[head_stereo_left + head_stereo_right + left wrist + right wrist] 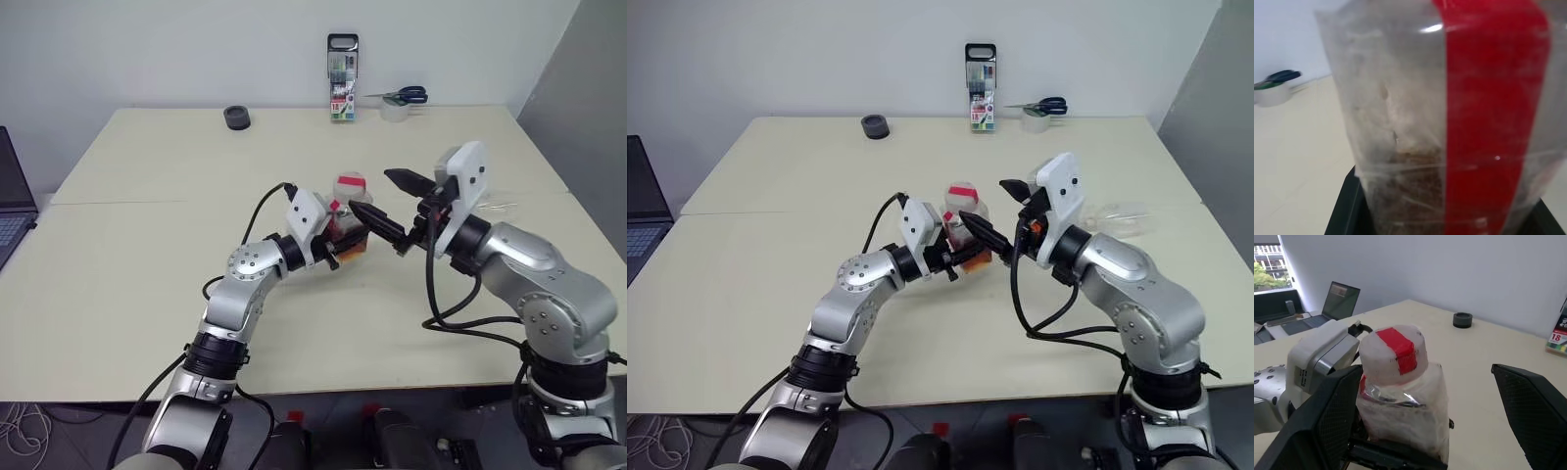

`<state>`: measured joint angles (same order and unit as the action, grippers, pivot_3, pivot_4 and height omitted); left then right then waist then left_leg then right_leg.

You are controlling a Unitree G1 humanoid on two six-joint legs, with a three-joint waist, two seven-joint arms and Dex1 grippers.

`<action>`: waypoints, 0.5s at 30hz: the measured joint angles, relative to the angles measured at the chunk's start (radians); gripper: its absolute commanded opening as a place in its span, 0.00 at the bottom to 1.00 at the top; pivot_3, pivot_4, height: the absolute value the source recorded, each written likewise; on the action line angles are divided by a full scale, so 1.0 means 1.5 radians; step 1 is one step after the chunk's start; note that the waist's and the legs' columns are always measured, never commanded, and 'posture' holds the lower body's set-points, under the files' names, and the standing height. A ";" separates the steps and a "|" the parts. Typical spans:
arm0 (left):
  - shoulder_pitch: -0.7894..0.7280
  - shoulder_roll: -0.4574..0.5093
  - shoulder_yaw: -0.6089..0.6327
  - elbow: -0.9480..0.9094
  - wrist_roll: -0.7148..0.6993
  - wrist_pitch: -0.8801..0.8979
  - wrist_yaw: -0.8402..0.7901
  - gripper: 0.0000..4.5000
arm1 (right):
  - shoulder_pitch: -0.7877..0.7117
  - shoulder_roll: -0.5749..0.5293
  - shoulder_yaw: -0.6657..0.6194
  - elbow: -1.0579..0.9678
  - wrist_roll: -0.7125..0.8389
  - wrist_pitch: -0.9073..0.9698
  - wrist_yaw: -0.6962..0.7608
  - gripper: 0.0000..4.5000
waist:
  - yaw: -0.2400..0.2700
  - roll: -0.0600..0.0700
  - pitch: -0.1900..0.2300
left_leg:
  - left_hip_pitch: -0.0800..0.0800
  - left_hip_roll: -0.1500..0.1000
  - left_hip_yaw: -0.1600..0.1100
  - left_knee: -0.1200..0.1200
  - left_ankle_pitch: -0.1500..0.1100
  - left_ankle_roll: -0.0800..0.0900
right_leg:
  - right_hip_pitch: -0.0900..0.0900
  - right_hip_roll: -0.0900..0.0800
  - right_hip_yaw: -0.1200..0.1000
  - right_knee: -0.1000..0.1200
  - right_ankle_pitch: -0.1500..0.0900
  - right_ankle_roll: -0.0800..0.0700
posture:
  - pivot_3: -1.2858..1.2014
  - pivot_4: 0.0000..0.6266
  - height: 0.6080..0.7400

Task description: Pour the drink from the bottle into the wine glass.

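Pale cream bench (147, 245) fills my view. Near its middle, my left gripper (345, 243) is clenched on the small clear plastic bottle (348, 220) with brown drink (351, 249). My right gripper (392, 206) gapes beside it. A clear wine glass (1122, 219) lies near the right edge.

- a pale cream table (147, 294) carries everything; a seam runs across its top from side to side, passing behind both claws.
- a dark round tape roll (236, 117) lies near the far edge, well beyond the left claw (345, 238).
- an upright marker pack (343, 78) stands at the far edge, straight beyond the gap between the claws.
- a white tape roll (394, 111) sits just beside the pack, with blue-handled scissors (404, 95) resting on it, well beyond the right claw (392, 209).
- a clear wine glass (1114, 219) lies on its side on the table behind the right claw's wrist.
- a laptop (12, 211) sits at the table's left edge, far from the left claw.
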<state>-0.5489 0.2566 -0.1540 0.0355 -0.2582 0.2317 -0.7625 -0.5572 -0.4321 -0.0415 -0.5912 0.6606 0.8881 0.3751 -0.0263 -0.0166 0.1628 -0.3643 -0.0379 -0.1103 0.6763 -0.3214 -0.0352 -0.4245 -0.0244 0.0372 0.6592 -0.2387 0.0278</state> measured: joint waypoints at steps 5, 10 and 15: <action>-0.006 -0.008 0.005 0.019 0.005 0.001 0.020 0.37 | -0.009 -0.007 -0.007 -0.003 0.015 0.009 -0.005 1.00 | 0.000 0.000 0.000 | 0.000 0.000 0.000 0.000 0.000 0.000 | 0.000 0.000 0.000 0.000 0.000 0.000 | 0.52 0.24 1.00; -0.056 -0.025 0.085 0.159 0.089 -0.029 0.257 0.37 | -0.007 -0.010 -0.013 -0.007 0.018 0.009 -0.021 1.00 | -0.002 0.000 0.000 | 0.000 0.000 0.000 0.000 0.000 0.000 | -0.001 0.000 0.000 0.001 0.000 0.000 | 0.52 0.24 1.00; -0.056 -0.021 0.161 0.230 0.127 -0.044 0.401 0.37 | -0.004 -0.020 -0.025 -0.015 0.028 0.014 -0.019 1.00 | 0.001 0.000 0.000 | -0.001 0.000 0.000 0.000 0.000 0.000 | -0.001 -0.001 0.000 0.000 0.000 0.000 | 0.52 0.24 1.00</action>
<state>-0.6332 0.2249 0.0878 0.3809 -0.0672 0.1658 -0.1604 -0.5632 -0.4626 -0.0791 -0.6136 0.7023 0.9088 0.3467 -0.0250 -0.0167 0.1629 -0.3653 -0.0384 -0.1100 0.6762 -0.3214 -0.0352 -0.4261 -0.0253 0.0373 0.6594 -0.2387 0.0279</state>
